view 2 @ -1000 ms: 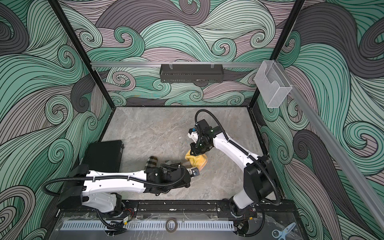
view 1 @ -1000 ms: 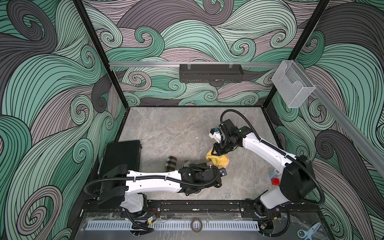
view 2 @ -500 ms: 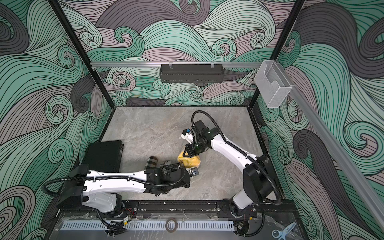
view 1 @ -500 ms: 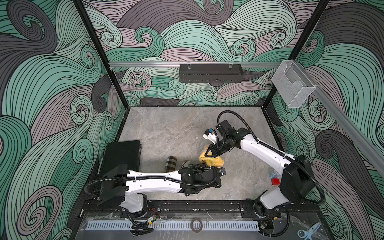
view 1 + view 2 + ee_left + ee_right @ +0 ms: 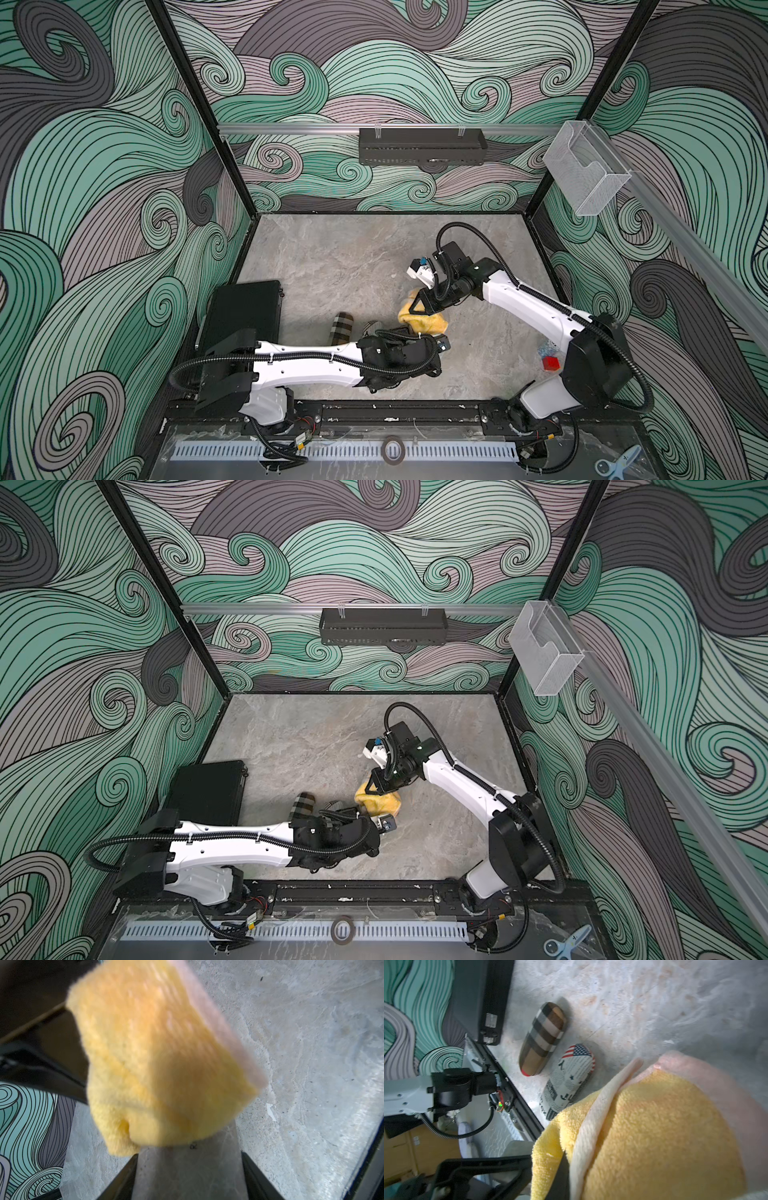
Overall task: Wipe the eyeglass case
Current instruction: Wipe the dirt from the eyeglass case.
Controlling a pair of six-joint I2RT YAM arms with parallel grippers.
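Right gripper point(image 5: 413, 311) needs long even strokes, light pressure, so I don't twist the grey marbled eyeglass case point(image 5: 187, 1182) out of the left gripper point(image 5: 188, 1160). Right jaws clamped tight on the fluffy yellow terry cloth point(image 5: 426, 323), bunched over the case's far end. Left jaws part-closed, pinching the case sides.

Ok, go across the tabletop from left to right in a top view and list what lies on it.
black case → plaid eyeglass case → newsprint eyeglass case, mostly hidden → red block
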